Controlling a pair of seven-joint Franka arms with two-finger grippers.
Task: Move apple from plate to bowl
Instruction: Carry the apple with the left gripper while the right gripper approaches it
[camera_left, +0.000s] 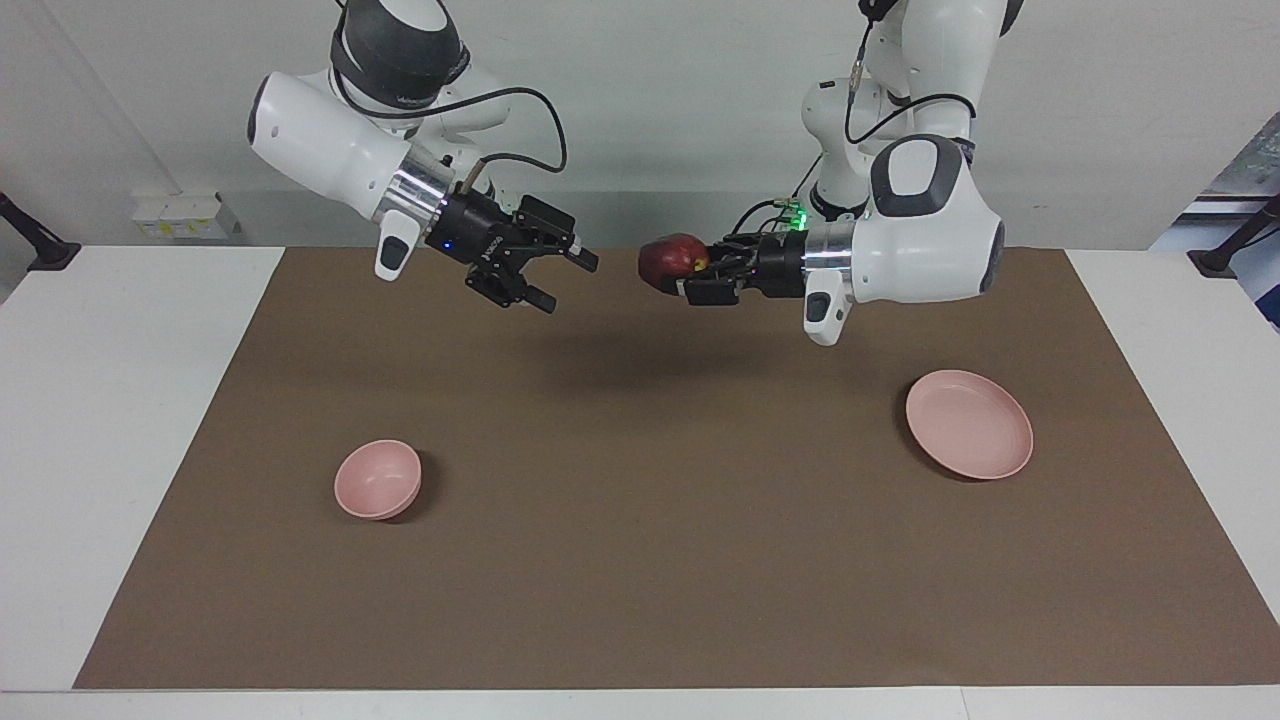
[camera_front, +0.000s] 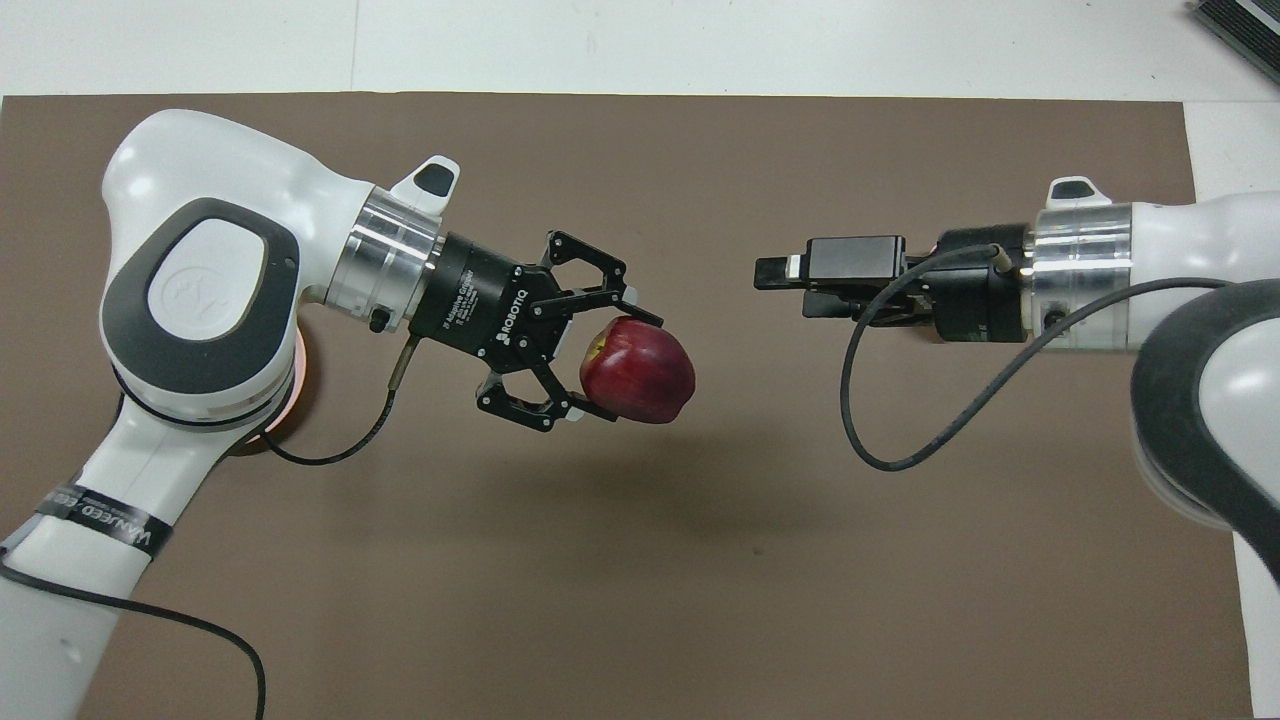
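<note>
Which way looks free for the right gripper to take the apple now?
Probably straight across: the right gripper, open, faces the apple held up by the left gripper, with only air between them.

- Brown mat (camera_left: 640, 520) covers most of the white surface (camera_left: 120, 420).
- White socket box (camera_left: 180, 217) on the wall, toward the right arm's end.
- Pale wall (camera_left: 650, 110) along the robots' side.

Facing: high, across the table (camera_left: 150, 400), looking at the robots.
Overhead: steeply down, nearer.
Shared: mat (camera_left: 640, 560) centre.
</note>
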